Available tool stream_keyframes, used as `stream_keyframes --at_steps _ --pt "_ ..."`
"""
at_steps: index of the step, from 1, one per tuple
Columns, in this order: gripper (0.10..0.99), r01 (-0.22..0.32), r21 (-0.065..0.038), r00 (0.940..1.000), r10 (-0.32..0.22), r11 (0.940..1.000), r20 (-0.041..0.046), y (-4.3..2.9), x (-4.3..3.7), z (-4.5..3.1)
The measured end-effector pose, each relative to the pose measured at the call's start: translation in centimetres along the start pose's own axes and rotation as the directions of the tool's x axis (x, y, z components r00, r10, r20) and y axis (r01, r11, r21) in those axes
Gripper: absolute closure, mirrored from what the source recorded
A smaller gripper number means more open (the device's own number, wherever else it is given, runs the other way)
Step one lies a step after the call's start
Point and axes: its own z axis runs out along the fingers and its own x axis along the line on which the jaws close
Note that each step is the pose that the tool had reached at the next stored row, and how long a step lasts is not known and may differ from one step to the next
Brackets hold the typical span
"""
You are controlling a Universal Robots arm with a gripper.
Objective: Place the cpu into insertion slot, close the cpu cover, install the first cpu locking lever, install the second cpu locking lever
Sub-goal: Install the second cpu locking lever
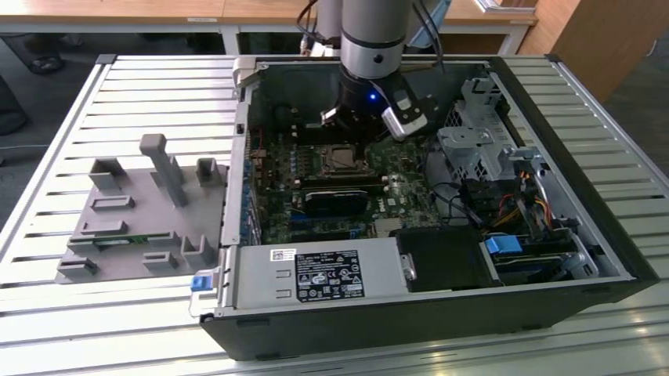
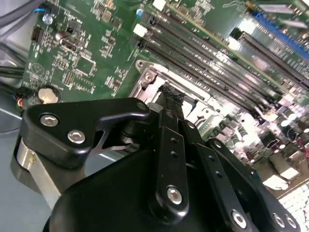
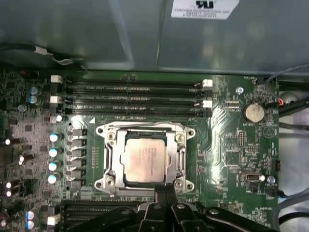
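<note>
Fingertips first: my gripper [image 3: 165, 191] hangs low over the motherboard [image 3: 227, 145], its two black fingers [image 2: 170, 145] pressed together with no gap that I can see and nothing between them. In the first wrist view their tips sit just at the near edge of the insertion slot [image 3: 145, 159], touching or almost touching its silver rim; I cannot tell which. In the second wrist view the same tips [image 2: 172, 95] stand right over the rim's metal.

Taking the slot as my landmark: the cpu [image 3: 143, 158] lies flat inside it, its dull metal top showing through the square window of the cpu cover [image 3: 112, 159], which is down flat around the chip. Beyond the slot, on the far side from my fingers, run the long black memory slots [image 3: 135, 99], parallel and close to the rim. To one side of the slot a row of small capacitors [image 3: 54, 158] stands near it; on the other side the board is flatter, out to a round coin battery [image 3: 253, 112].

In the exterior view the arm [image 1: 371, 47] comes down into the open computer case [image 1: 418, 313], the slot [image 1: 339, 159] just beside the gripper [image 1: 361, 125]. Toward that view's right of the slot sits a metal drive cage [image 1: 475, 149] with cables; the case wall rises behind. Outside the case, well apart on that view's left, a grey fixture plate [image 1: 136, 219] rests on the slatted table [image 1: 84, 313].
</note>
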Motion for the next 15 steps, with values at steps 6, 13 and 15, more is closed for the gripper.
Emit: stream_keyframes --at_steps 6,13,15 --pt "0.98 -0.001 -0.014 1.0 0.001 0.9999 -0.0007 -1.04 0.19 0.04" --pt "0.98 -0.001 -0.018 1.0 0.001 0.9998 -0.0006 -1.42 2.03 -0.02" --pt "0.98 -0.001 -0.019 1.0 0.001 0.9998 -0.0007 -1.47 2.64 -0.04"
